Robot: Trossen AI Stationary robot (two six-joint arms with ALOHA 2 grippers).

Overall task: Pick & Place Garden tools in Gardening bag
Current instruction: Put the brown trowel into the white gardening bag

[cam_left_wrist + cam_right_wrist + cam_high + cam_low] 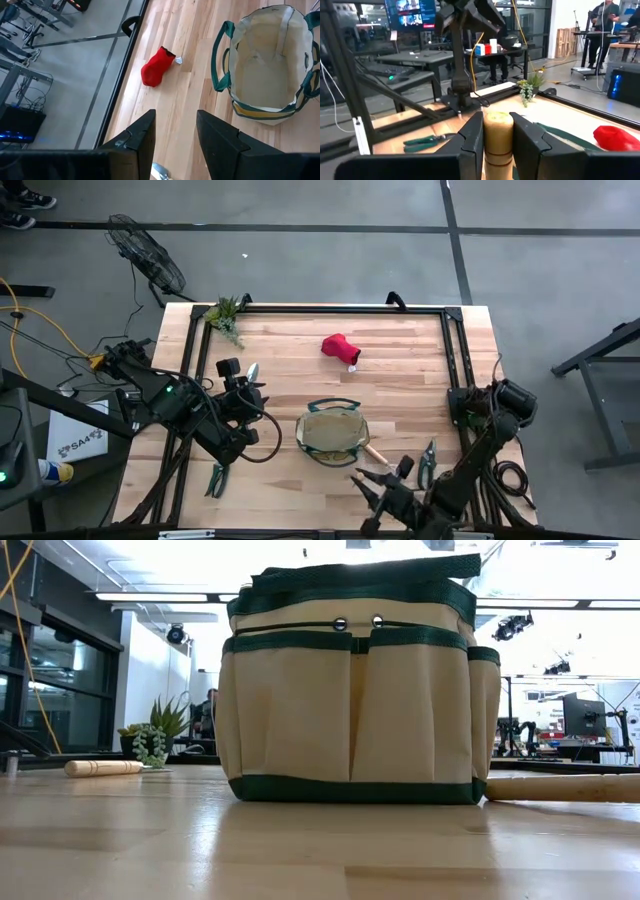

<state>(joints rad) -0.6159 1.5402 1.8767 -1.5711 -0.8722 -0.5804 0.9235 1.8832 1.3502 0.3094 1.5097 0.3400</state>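
Observation:
The tan gardening bag [333, 437] [350, 690] stands upright mid-table, and the left wrist view shows its inside [265, 65] bare. My right gripper [375, 483] is at its near right, shut on a wooden tool handle [497, 135]. My left gripper [175, 130] hangs open above a trowel, whose silver blade [252, 370] and wooden handle [100, 768] lie on the table. The red glove [340, 348] [157, 67] lies at the far middle. Another wooden handle [375, 452] [560, 787] lies beside the bag's base. Green pruners lie near left [217, 478] [427, 142] and near right [428, 463]. My right gripper pinches the wooden handle between its two fingers, one on each side, just below the rounded butt end [497, 117]. The fingers come in about level from the table's near right. The handle stands upright between them, butt end up; the gripper hides the rest of the tool.
A green plant sprig [225, 315] [530, 90] lies at the far left corner. Black rails [455, 360] run along the table's left, far and right edges. Bare wood lies between the bag and the glove. People stand in the room beyond [607, 20].

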